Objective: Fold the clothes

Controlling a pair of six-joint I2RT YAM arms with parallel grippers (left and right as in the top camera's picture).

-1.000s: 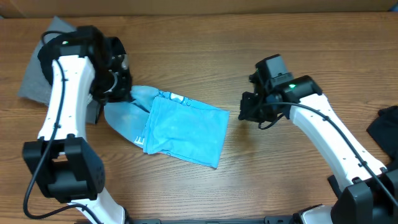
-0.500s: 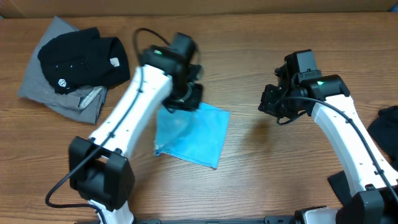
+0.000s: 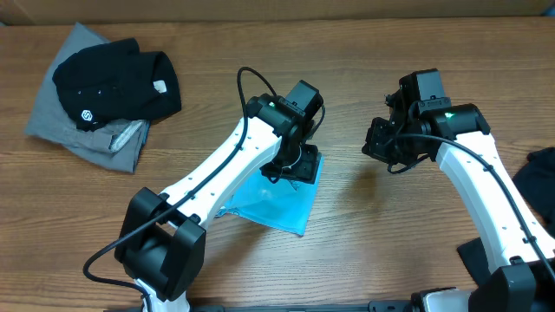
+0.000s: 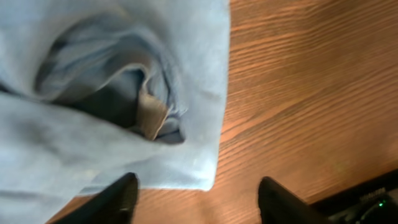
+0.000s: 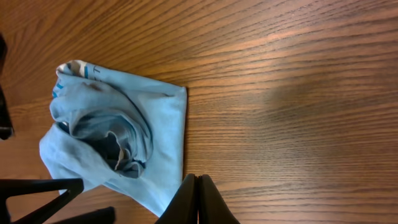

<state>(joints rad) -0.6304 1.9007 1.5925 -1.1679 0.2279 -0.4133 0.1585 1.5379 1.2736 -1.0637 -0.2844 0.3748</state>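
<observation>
- Left pincer [image 4: 198, 182]: fingers [image 4: 119, 198] spread wide and gripping nothing. A loose corner of the blue garment [image 4: 93, 93] lies between them on the counter [image 4: 311, 93]. From overhead, this pincer [image 3: 295, 161] hangs over the garment's far right corner.
- Right pincer [image 5: 196, 182]: fingers pressed together and holding nothing. It hovers above bare counter, well to the right of the blue garment [image 3: 270, 204].
- Blue garment [image 5: 118, 143]: lies bunched and partly doubled over at the counter's centre.
- View differences: the right wrist view shows its rumpled hollow and printed edge, which the left arm covers from overhead. Both wrist views show a tan label [image 4: 152, 115] inside the fold.
- Black garment [image 3: 113, 78]: lies on a grey garment [image 3: 61, 113], far left of the blue one.
</observation>
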